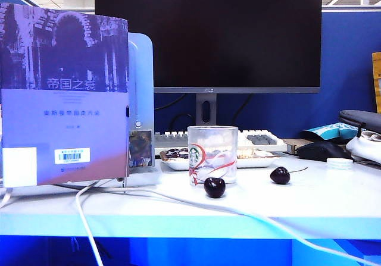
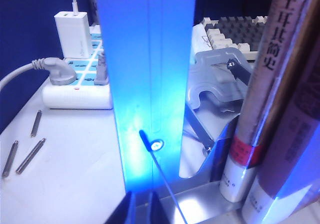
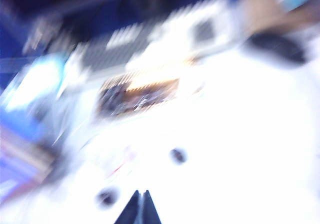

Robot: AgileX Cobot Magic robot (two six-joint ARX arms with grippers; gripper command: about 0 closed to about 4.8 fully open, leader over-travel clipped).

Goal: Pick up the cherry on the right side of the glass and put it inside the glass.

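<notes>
Fruit first: the small glossy dark red cherry with a long thin stem point(image 1: 280, 175) lies on the white table point(image 1: 333, 200), to the right of the clear straight-sided glass tumbler printed with a green round logo and red ribbon swirls point(image 1: 212, 153) and apart from it. A second dark round cherry with no stem showing point(image 1: 214, 187) sits just in front of the glass, at its base. A white cable point(image 1: 178, 199) runs across the table in front of both. Behind the glass is a shallow white dish point(image 1: 262, 157), then a white keyboard point(image 1: 262, 138) and a large black monitor point(image 1: 208, 34). A purple-covered book point(image 1: 64, 93) stands upright at the left.

The right gripper point(image 3: 139, 207) shows only as dark finger tips pressed together, clenched on nothing, above the table; its view is badly blurred, and two dark spots there may be the cherries. The left gripper point(image 2: 141, 209) sits low beside a blue upright panel point(image 2: 147, 83), near a white power strip point(image 2: 77, 91); only the dark finger tips show at the frame's edge, and I cannot tell whether they are parted or closed.
</notes>
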